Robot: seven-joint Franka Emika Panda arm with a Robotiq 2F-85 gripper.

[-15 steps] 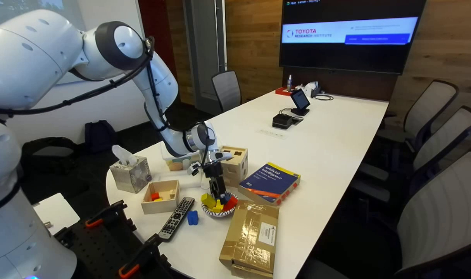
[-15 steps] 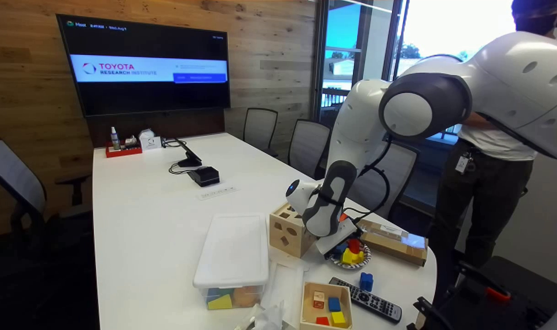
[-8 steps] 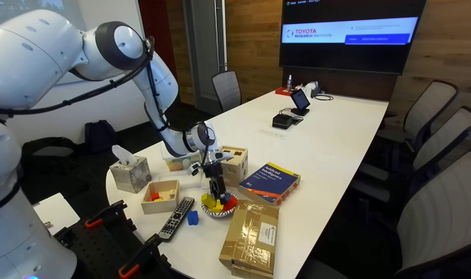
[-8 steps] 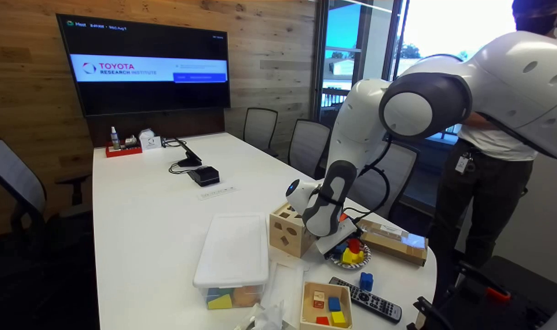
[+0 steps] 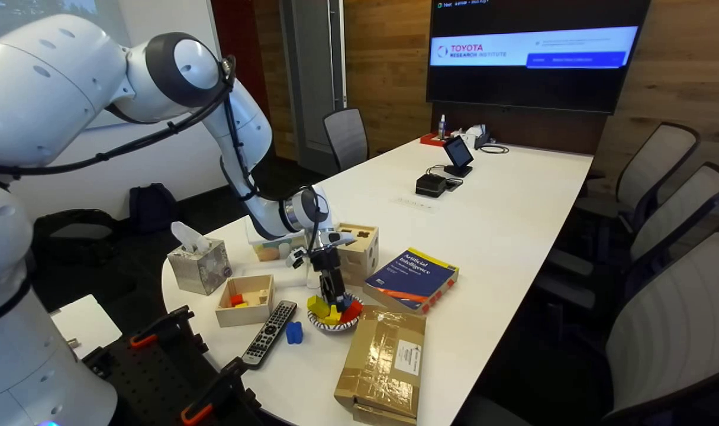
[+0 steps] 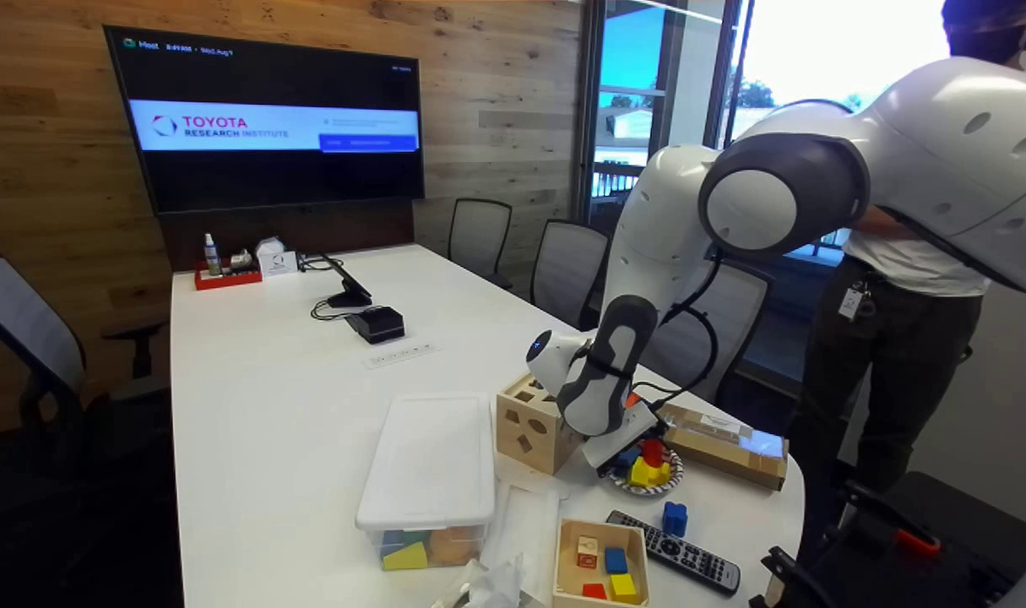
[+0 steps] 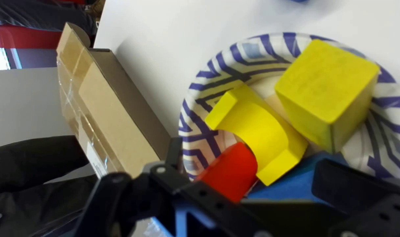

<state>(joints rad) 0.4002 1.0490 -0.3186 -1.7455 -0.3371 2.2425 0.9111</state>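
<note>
Gripper [image 7: 249, 164] at the patterned bowl [image 7: 219, 72], jaws spread apart; the red block [image 7: 232, 171] lies between them, the blue block [image 7: 290, 184] partly hidden.

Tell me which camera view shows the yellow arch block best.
The wrist view: there the yellow arch block appears close up in the patterned bowl, its curved hollow plain to see. In both exterior views it is only a small yellow shape among other blocks, its arch hard to make out.
</note>
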